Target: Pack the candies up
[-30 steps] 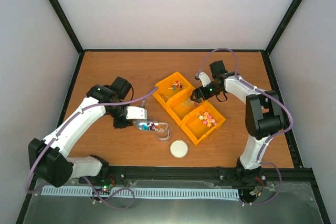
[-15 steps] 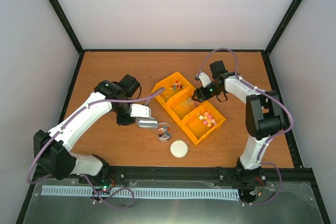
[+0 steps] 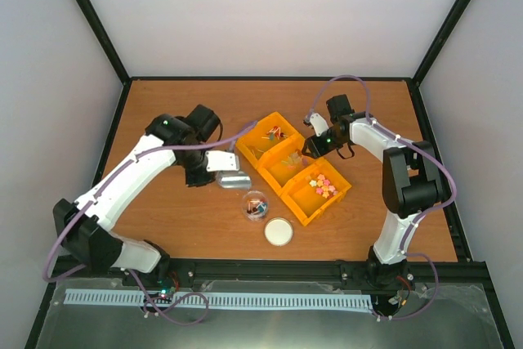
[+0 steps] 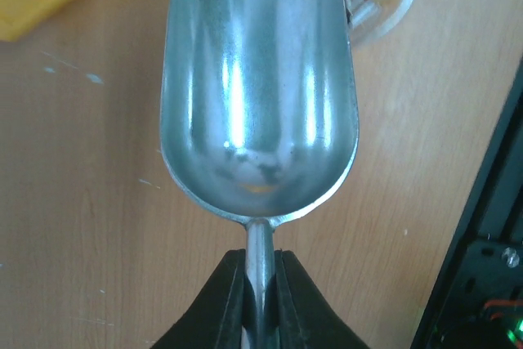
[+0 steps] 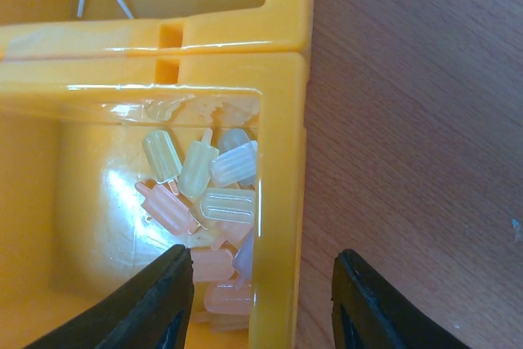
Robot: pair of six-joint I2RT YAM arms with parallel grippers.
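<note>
Metal scoop [image 4: 260, 96] is pinched tight by its thin handle in the left gripper [image 4: 260, 304], bowl facing up, bare and shiny, above the wooden table [image 3: 163, 112]. In the top view, a clear round tub [image 3: 255, 204] stands at 5 o'clock from the scoop with a few mixed candies [image 3: 256, 208] inside. A white lid [image 3: 279, 231] lies at 5 o'clock from the tub. Orange bins [image 3: 296, 202] sit at 2 o'clock. The right gripper [image 5: 263, 284] is about half open, jaws astride the middle bin's wall, with pastel popsicle sweets [image 5: 204, 181] just inside.
</note>
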